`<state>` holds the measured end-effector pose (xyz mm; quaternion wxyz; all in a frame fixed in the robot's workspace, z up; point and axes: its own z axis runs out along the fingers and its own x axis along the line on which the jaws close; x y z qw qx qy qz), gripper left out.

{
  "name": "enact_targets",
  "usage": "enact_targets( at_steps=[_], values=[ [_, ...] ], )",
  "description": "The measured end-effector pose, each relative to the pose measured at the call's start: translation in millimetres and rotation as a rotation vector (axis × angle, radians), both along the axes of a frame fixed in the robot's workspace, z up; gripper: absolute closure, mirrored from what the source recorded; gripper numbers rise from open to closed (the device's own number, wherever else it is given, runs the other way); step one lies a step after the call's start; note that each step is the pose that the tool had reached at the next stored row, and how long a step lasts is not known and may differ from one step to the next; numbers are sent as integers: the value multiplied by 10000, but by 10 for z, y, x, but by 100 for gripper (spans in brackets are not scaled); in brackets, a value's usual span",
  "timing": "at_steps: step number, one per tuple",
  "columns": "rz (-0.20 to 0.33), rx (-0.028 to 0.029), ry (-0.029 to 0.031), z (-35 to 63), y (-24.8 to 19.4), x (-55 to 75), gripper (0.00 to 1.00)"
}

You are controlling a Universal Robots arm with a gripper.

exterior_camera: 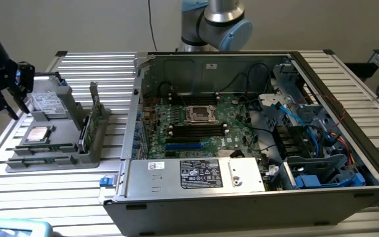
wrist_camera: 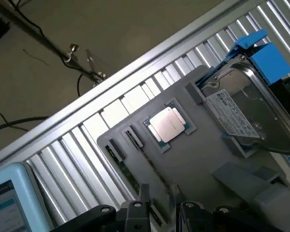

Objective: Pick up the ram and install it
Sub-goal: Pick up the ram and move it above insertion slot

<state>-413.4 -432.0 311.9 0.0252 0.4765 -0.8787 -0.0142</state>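
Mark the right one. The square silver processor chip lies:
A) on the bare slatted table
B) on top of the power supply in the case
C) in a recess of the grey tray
C: the processor chip lies flat in a square recess of the grey tray, next to the hard drive.

plain pale wall (exterior_camera: 77,24) behind; slatted metal table (exterior_camera: 45,192); brown floor (wrist_camera: 125,29) w/ loose cables (wrist_camera: 43,41); even light.

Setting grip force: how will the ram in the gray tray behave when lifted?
The ram looks thin and bare: probably stiff, light, yet fragile. It sits in a narrow slot of the gray tray, so it may bind if tilted.
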Motion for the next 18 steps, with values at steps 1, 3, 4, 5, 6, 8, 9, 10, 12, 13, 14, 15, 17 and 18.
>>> enact_targets(
  at_steps=[1,3,4,5,6,8,9,10,12,13,14,15,17,18],
  values=[
    [167,-22,25,-2,0,0,69],
    [513,-59,63,-7,0,0,69],
    [690,-76,80,-10,0,0,69],
    [871,-92,94,-12,0,0,69],
    [1049,-105,99,-15,0,0,69],
    [1420,-126,100,-24,0,0,69],
    [1605,-133,98,-30,0,0,69],
    [1780,-141,98,-36,0,0,69],
    [2145,-157,96,-46,0,0,69],
    [2324,-166,96,-52,0,0,69],
    [2505,-175,95,-57,0,0,69],
    [2684,-184,94,-62,0,0,69],
    [3061,-204,92,-73,0,0,69],
    [3239,-213,93,-77,0,0,69]
  ],
)
